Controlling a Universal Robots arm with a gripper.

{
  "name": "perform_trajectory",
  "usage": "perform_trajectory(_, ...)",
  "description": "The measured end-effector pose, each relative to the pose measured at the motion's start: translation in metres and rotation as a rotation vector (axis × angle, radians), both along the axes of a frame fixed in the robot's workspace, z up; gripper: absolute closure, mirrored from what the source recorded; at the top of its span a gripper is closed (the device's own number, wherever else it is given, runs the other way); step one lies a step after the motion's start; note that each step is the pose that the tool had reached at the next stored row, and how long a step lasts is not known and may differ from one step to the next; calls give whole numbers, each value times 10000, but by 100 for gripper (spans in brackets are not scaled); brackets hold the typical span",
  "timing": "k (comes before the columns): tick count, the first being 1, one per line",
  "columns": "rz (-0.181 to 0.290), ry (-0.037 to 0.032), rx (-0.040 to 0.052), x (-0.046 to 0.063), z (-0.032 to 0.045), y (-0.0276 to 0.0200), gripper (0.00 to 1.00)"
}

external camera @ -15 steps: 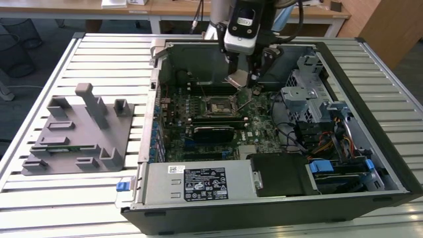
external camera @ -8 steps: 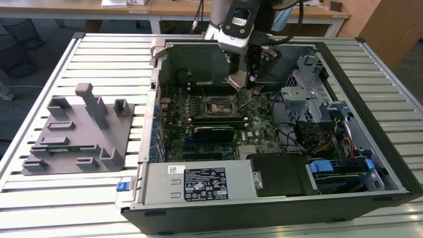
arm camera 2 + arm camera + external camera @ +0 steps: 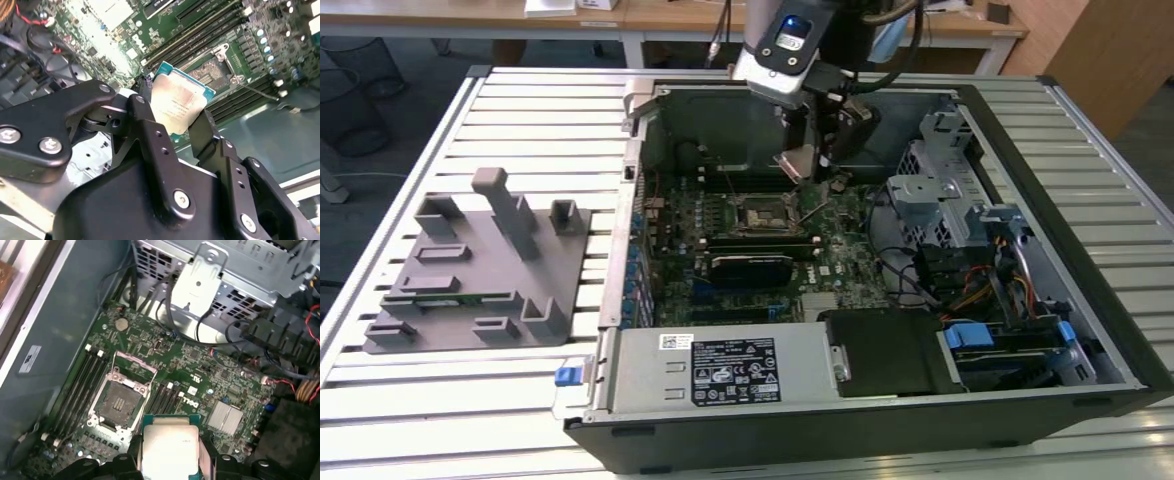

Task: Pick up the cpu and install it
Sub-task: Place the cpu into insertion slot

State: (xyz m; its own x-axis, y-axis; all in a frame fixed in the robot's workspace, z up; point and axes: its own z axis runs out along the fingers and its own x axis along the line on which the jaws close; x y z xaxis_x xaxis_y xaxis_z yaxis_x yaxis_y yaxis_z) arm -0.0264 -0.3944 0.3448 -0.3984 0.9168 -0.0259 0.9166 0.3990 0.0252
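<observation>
Gripper is clamped on the cpu, held by its edges betw. both fingers, inside the open pc case and up off the mobo. Cpu hangs near the socket but isn't seated; the socket is open w/ its contact field bare in both wrist views. Grey tray sits on the bench at the exterior view's left of the case, well apart from the arm.
</observation>
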Motion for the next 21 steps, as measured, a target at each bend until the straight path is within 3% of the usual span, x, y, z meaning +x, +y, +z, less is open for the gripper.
perform_trajectory(6, -966, 0, 0, -6, -18, 1, 46)
perform_trajectory(14, -1262, -1, 1, -77, -52, 73, 46)
perform_trajectory(21, -2289, -1, -6, -82, -109, 80, 46)
